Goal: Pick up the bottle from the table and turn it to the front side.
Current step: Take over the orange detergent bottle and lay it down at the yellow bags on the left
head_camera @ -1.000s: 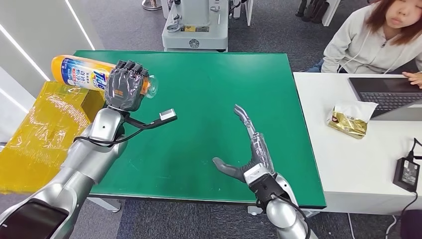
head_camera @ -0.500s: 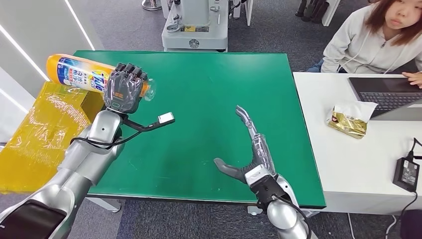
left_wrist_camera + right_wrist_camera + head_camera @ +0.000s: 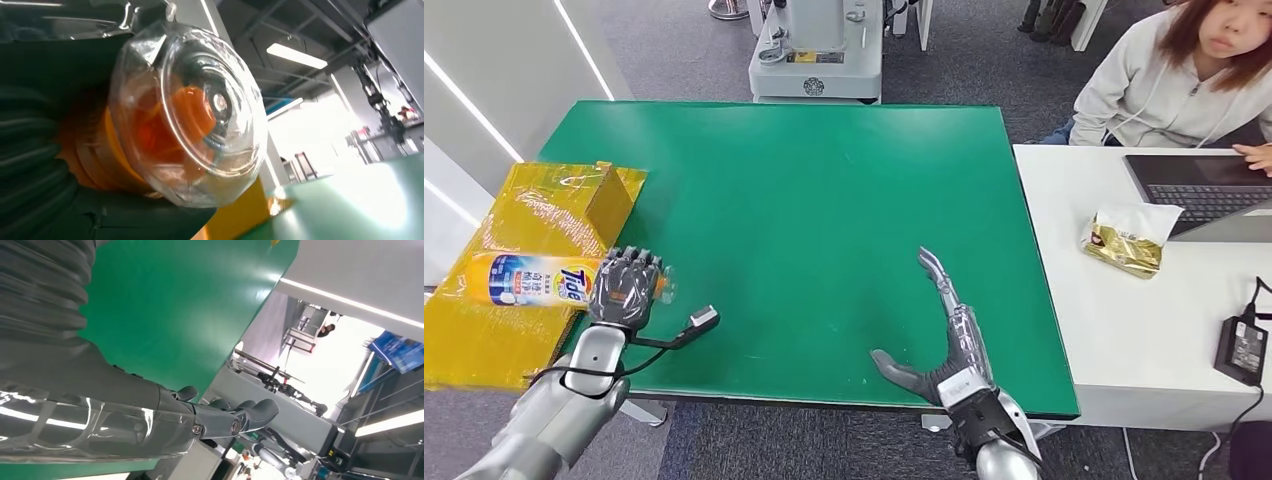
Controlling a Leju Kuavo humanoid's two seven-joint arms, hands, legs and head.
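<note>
My left hand (image 3: 627, 290) grips an orange detergent bottle (image 3: 529, 281) near its cap end. The bottle lies sideways over the yellow box, its blue and white label facing up. In the left wrist view the bottle's clear cap (image 3: 200, 120) with orange inside sits close in front of the dark fingers (image 3: 30, 165). My right hand (image 3: 949, 335) is open above the near right part of the green table (image 3: 824, 190), fingers stretched and thumb out, holding nothing. The right wrist view has its fingers (image 3: 235, 420) above the green surface.
A yellow cardboard box (image 3: 534, 230) sits on the table's left part. A person in a grey top (image 3: 1164, 80) sits at the white desk (image 3: 1144, 330) on the right with a laptop (image 3: 1204, 195), a gold packet (image 3: 1129, 245) and a power brick (image 3: 1246, 345). A machine base (image 3: 816, 50) stands behind the table.
My left arm has swung the bottle from the table's far left corner down and toward me, over the yellow box. My right hand has drawn back a little toward the near edge.
</note>
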